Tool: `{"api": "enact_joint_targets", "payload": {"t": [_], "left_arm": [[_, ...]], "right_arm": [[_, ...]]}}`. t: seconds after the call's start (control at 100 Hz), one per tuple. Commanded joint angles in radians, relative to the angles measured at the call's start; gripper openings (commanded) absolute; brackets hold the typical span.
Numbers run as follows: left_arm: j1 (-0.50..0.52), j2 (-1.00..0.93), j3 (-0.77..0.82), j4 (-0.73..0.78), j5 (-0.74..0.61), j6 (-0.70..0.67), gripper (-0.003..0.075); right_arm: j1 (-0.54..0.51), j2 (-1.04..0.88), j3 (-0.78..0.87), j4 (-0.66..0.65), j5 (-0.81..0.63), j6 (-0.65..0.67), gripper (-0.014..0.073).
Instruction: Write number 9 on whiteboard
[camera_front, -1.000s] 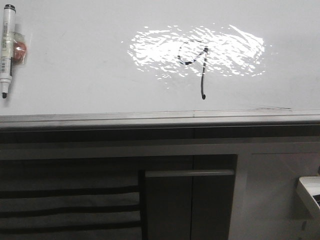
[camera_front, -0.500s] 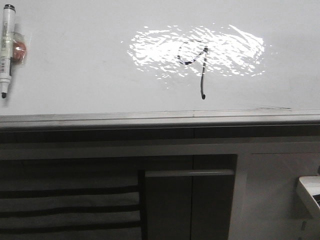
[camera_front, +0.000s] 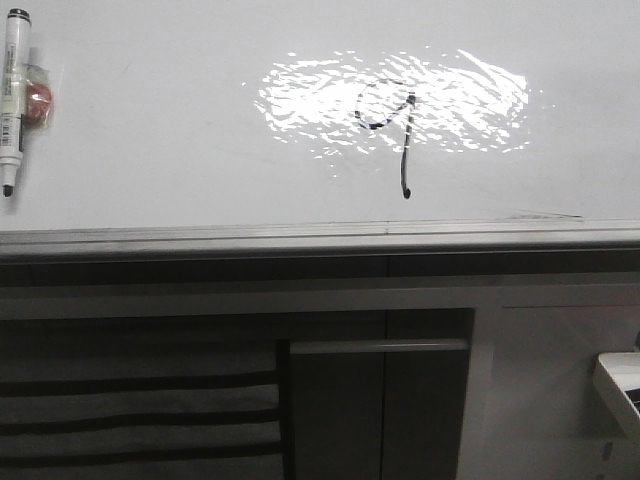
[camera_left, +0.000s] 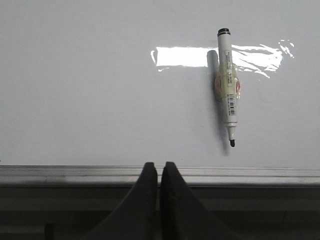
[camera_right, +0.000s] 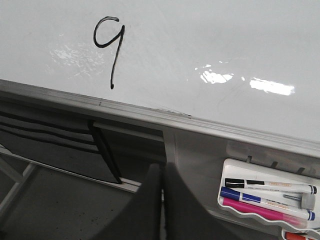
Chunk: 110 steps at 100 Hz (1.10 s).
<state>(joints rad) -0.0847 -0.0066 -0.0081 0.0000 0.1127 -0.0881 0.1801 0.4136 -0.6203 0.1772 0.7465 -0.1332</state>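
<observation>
A black number 9 (camera_front: 390, 125) is drawn on the whiteboard (camera_front: 150, 150), inside the bright glare patch; the right wrist view shows the same digit (camera_right: 109, 45) above the grey edge strip (camera_right: 150, 112). An uncapped white marker (camera_front: 14, 98) lies on the board at the far left, also seen as the marker (camera_left: 228, 95) in the left wrist view. My left gripper (camera_left: 158, 167) is shut and empty, hanging over the board's edge strip (camera_left: 75, 174), apart from the marker. My right gripper (camera_right: 162, 167) is shut and empty, off the board in front of the cabinet. No gripper shows in the front view.
Dark grey cabinet panels (camera_front: 380, 400) with a handle bar (camera_front: 378, 346) lie beyond the board's edge. A white tray (camera_right: 267, 197) holding black, blue and pink markers hangs at the right; its corner (camera_front: 620, 385) shows in the front view.
</observation>
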Motion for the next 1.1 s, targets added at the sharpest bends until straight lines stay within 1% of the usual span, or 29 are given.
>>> {"api": "enact_joint_targets", "payload": {"t": [0.0,0.07,0.11,0.26,0.27,0.28,0.37,0.45,0.55,0.62,0.98,1.02,1.06,1.09], "left_arm": [[0.003,-0.025,0.032,-0.007,-0.078,0.002,-0.0020],[0.003,-0.025,0.032,-0.007,-0.080,0.002,-0.0020],[0.003,-0.025,0.032,-0.007,-0.080,0.002,-0.0020],[0.003,-0.025,0.032,-0.007,-0.080,0.002,-0.0020],[0.003,-0.025,0.032,-0.007,-0.080,0.002,-0.0020],[0.003,-0.025,0.032,-0.007,-0.080,0.002,-0.0020],[0.003,-0.025,0.032,-0.007,-0.080,0.002,-0.0020],[0.003,-0.025,0.032,-0.007,-0.080,0.002,-0.0020],[0.003,-0.025,0.032,-0.007,-0.080,0.002,-0.0020],[0.003,-0.025,0.032,-0.007,-0.080,0.002,-0.0020],[0.003,-0.025,0.032,-0.007,-0.080,0.002,-0.0020],[0.003,-0.025,0.032,-0.007,-0.080,0.002,-0.0020],[0.003,-0.025,0.032,-0.007,-0.080,0.002,-0.0020],[0.003,-0.025,0.032,-0.007,-0.080,0.002,-0.0020]], "right_arm": [[-0.008,-0.009,-0.013,-0.007,-0.082,-0.007,-0.0072],[-0.023,-0.044,0.027,-0.016,-0.141,-0.007,-0.0072],[-0.042,-0.074,0.063,-0.016,-0.210,-0.007,-0.0072],[-0.110,-0.210,0.302,-0.014,-0.515,-0.007,-0.0072],[-0.114,-0.222,0.325,-0.012,-0.554,-0.007,-0.0072],[-0.116,-0.222,0.337,-0.011,-0.554,-0.007,-0.0072],[-0.127,-0.302,0.478,0.008,-0.701,-0.005,-0.0072],[-0.127,-0.348,0.573,0.019,-0.774,-0.005,-0.0072],[-0.127,-0.393,0.661,0.027,-0.838,-0.005,-0.0072],[-0.127,-0.430,0.656,0.025,-0.780,-0.005,-0.0072],[-0.127,-0.437,0.660,0.022,-0.801,0.007,-0.0072],[-0.127,-0.437,0.660,-0.010,-0.816,0.051,-0.0072],[-0.127,-0.437,0.660,-0.100,-0.835,0.125,-0.0072],[-0.127,-0.437,0.660,-0.177,-0.847,0.210,-0.0072]]}}
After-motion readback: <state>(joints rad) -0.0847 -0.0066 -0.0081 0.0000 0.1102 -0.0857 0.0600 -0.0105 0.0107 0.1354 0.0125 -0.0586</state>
